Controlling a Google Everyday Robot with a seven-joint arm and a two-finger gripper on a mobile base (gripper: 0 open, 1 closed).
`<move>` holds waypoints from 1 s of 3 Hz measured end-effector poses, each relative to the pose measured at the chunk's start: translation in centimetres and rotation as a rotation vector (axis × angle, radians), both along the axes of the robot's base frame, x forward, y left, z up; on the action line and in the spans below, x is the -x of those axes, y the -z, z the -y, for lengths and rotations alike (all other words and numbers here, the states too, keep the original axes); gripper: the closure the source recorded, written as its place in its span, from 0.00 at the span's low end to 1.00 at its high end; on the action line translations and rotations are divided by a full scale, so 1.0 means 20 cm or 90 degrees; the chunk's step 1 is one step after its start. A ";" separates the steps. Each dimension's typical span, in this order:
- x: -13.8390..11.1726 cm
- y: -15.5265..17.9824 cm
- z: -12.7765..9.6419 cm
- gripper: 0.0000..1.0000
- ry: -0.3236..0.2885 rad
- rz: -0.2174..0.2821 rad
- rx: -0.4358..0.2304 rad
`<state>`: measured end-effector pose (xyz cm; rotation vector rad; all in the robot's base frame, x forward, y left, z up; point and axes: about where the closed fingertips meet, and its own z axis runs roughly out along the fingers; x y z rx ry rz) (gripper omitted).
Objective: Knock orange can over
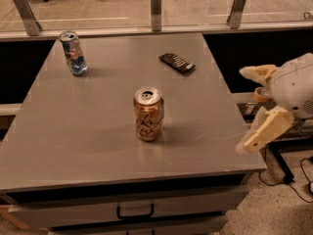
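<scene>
The orange can (148,114) stands upright near the middle of the grey table (88,131), coppery orange with dark script and a silver top. My gripper (241,110) is at the right edge of the table, well to the right of the can and about level with it. Its two cream fingers (261,131) are spread wide apart and hold nothing. It does not touch the can.
A slim blue-and-silver can (74,53) stands upright at the table's back left. A black snack bar lies at the back right. A glass rail with metal posts (155,8) runs behind the table. A drawer with a handle (135,212) sits under the front edge.
</scene>
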<state>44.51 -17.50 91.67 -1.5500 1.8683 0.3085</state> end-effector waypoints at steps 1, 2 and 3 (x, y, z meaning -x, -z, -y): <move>0.02 0.03 -0.23 0.00 -0.069 0.043 -0.126; 0.05 -0.08 -0.37 0.00 -0.103 0.060 -0.185; 0.05 -0.08 -0.37 0.00 -0.100 0.058 -0.184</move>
